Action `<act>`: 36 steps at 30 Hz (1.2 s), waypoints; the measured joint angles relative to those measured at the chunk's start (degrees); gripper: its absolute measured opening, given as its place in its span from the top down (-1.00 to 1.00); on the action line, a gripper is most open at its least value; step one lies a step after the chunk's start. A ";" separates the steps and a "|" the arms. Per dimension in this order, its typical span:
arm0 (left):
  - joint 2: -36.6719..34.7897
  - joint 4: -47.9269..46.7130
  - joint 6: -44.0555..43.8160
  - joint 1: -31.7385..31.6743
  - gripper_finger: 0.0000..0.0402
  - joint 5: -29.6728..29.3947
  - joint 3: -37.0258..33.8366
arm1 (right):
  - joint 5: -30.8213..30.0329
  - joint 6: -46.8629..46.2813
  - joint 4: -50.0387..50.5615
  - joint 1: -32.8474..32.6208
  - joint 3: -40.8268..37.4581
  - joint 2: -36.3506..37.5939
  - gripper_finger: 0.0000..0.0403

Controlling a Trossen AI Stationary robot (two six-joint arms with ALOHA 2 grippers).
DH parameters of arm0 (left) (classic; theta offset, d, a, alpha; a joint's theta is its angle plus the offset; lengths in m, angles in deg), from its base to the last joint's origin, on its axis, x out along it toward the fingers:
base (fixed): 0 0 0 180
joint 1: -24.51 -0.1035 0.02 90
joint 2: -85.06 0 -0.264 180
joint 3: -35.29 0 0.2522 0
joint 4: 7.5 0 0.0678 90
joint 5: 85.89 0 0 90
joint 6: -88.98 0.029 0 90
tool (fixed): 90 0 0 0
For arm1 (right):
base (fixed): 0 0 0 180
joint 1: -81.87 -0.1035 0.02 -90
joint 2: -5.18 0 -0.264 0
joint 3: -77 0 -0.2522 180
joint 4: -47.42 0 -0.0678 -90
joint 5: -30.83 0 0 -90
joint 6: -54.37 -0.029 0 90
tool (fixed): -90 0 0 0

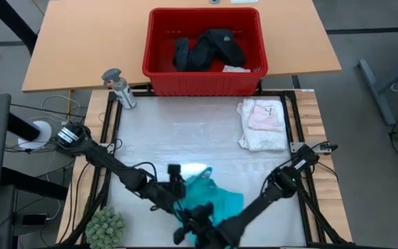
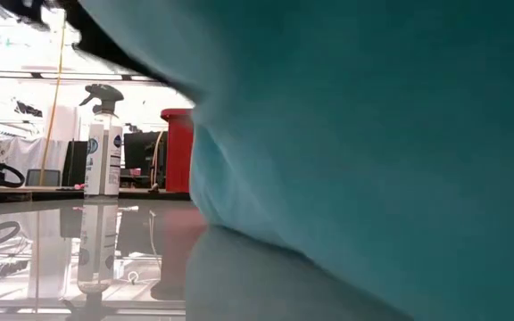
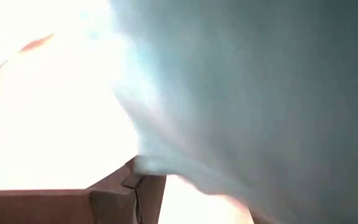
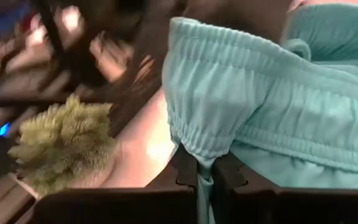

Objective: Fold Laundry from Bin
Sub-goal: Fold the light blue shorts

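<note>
A turquoise garment (image 1: 209, 200) is being held bunched at the near edge of the white table top (image 1: 185, 131), between the two arms. In the right wrist view its gathered elastic hem (image 4: 204, 140) is being pinched by the right gripper (image 4: 204, 169), whose two dark fingers (image 4: 186, 167) are being pressed together on the cloth. The left gripper (image 1: 175, 181) is being kept at the garment's left edge; in its own wrist view pale turquoise cloth (image 3: 253, 93) is being shown on the right, and its fingers are partly open. In the low view most of the picture is being filled by the same turquoise cloth (image 2: 373, 152).

The red bin (image 1: 204, 79) is being kept on the wooden table at the far side, just beyond the white top, with black clothing (image 1: 209, 50) lying inside and a small pale piece (image 1: 235, 68) beside it. A folded white and pink pile (image 1: 262, 123) is lying on the right part of the white top. A spray bottle (image 1: 119, 86) is standing near the bin's left corner. A green leafy plant (image 1: 105, 225) is lying at the near left, off the white top.
</note>
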 joint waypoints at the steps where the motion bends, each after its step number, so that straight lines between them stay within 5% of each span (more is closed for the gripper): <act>1: -0.94 -4.09 -0.50 -0.44 0.12 -1.15 0.00 | 3.38 3.13 -2.39 0.89 0.00 0.00 0.83; 7: -9.26 -24.53 0.18 -3.56 0.12 -7.80 -0.02 | 18.87 16.95 -4.98 6.69 0.11 0.15 0.83; 14: -27.32 -50.47 -16.86 -6.73 0.12 -10.17 0.00 | 37.93 28.59 -6.36 13.50 0.14 -0.96 0.83; 19: -41.18 -49.23 -25.36 -7.22 0.12 -1.52 0.02 | 52.58 35.79 -14.40 16.88 -0.07 -3.38 0.75; 28: -53.87 -38.86 -27.36 -5.73 0.12 8.75 0.02 | 68.52 33.45 -23.81 19.02 0.02 -1.49 -0.25; 32: -53.26 -37.64 -26.45 -3.48 0.12 12.36 0.04 | 71.97 31.93 -19.06 18.65 0.20 1.91 -0.34; 36: -48.89 -33.06 -25.36 1.60 0.12 17.00 -1.33 | 74.74 29.00 -3.90 15.68 0.04 4.73 -0.25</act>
